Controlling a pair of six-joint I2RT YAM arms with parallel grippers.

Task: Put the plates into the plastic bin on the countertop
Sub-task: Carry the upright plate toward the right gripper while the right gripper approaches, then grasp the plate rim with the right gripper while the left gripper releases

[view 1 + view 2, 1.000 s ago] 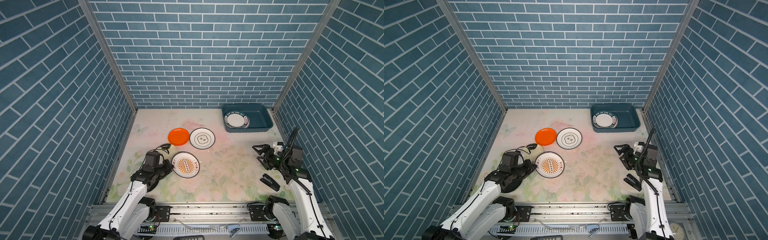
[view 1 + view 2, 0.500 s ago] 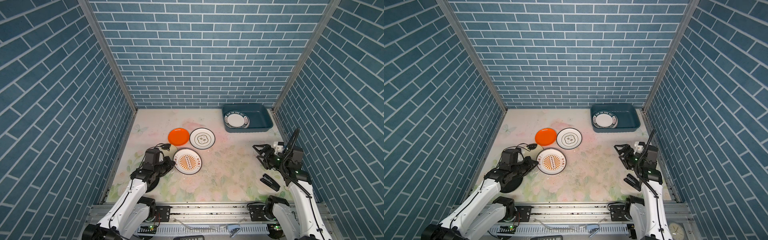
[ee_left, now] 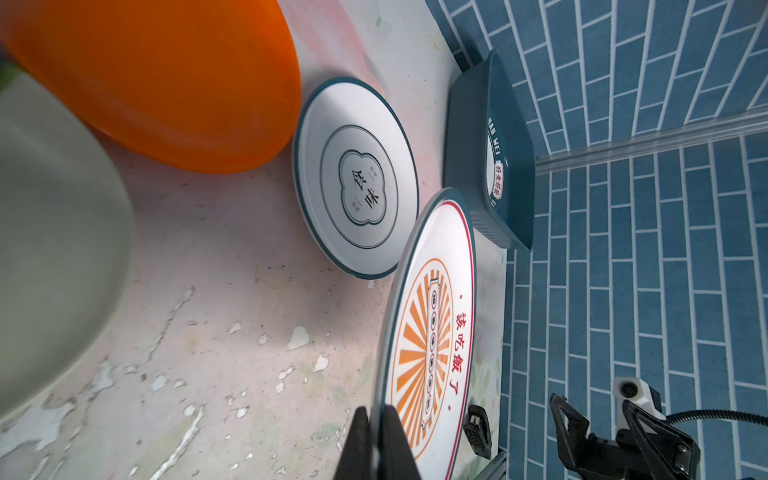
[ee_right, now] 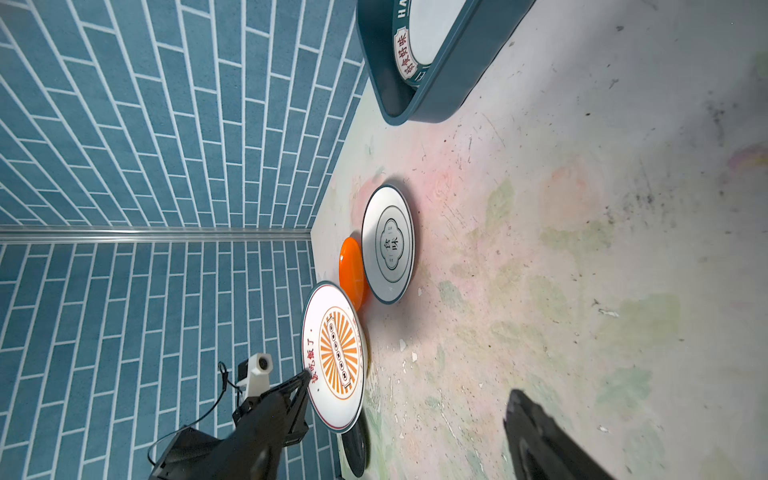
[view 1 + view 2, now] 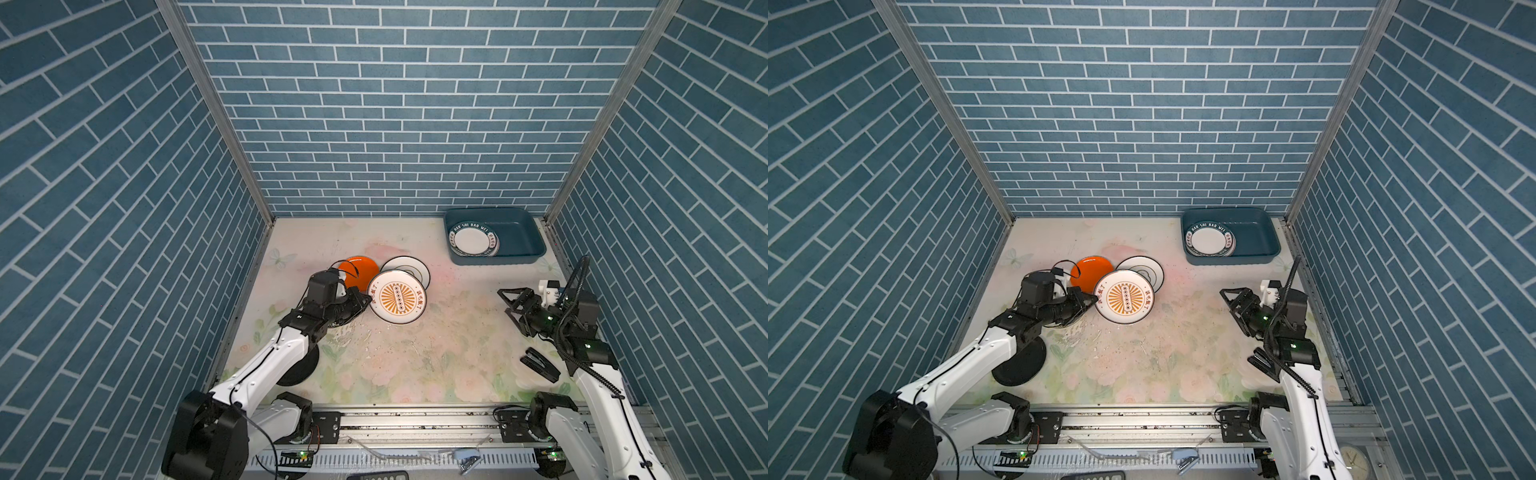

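Note:
My left gripper [image 5: 368, 300] is shut on the rim of the orange sunburst plate [image 5: 398, 296]. The plate hangs tilted above the countertop [image 5: 415, 353]. In the left wrist view the fingertips [image 3: 365, 415] pinch its edge. Behind it lie a plain orange plate [image 5: 357, 270] and a white teal-rimmed plate [image 5: 409, 266], which the held plate partly covers. A black plate [image 5: 1019, 361] lies under my left arm. The plastic bin [image 5: 498, 259] at the far right holds a lettered plate [image 5: 473, 241]. My right gripper [image 5: 509, 303] hovers open and empty at the right.
A black stapler [image 5: 540, 365] lies near the right arm by the front edge. A pale cream plate [image 3: 54, 249] sits close under the left wrist. Blue brick walls close in the left, the right and the back.
The left gripper has lifted the sunburst plate off the countertop, tilted it and carried it back and to the right. The right arm has barely moved; its jaws have narrowed slightly.

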